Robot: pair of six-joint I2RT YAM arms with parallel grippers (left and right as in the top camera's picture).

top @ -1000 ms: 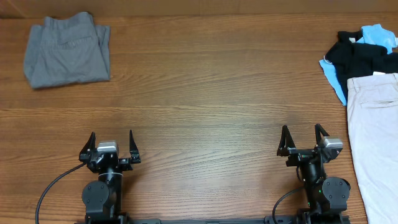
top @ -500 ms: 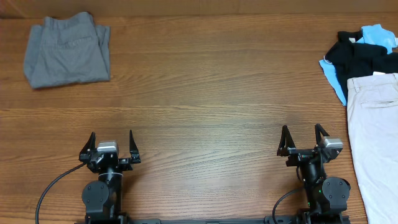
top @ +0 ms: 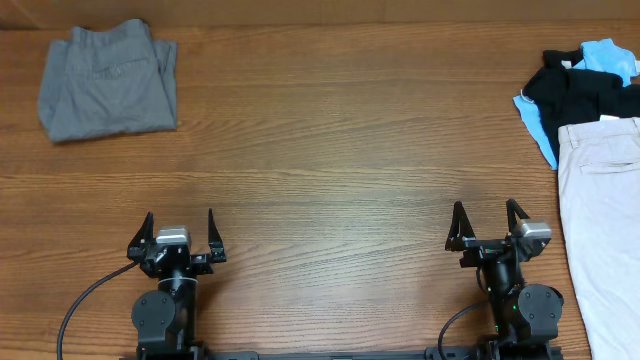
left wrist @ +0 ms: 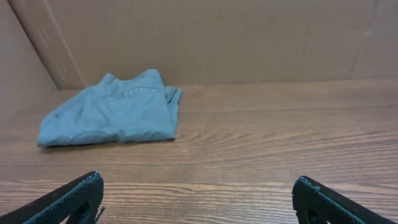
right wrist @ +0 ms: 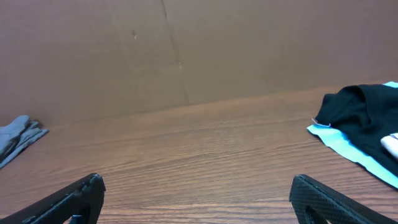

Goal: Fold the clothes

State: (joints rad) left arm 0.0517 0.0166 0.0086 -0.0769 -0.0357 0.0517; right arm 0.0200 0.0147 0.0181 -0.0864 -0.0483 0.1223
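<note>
The left gripper [top: 180, 220] and right gripper [top: 485, 212] are parked at the near edge of the brown wooden table [top: 330, 150], jaws spread wide, nothing held. The folded grey cloth shorts [top: 108, 80] are set aside far left (apparently finished). The light beige khaki shorts [top: 600, 220], the black shirt [top: 580, 95] and the light-blue shirt [top: 607, 55] are heaped far right, presumably awaiting folding.

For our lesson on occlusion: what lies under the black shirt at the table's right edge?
A light-blue shirt peeks out beneath the black shirt; its covered middle, and anything else underneath, is hidden.
</note>
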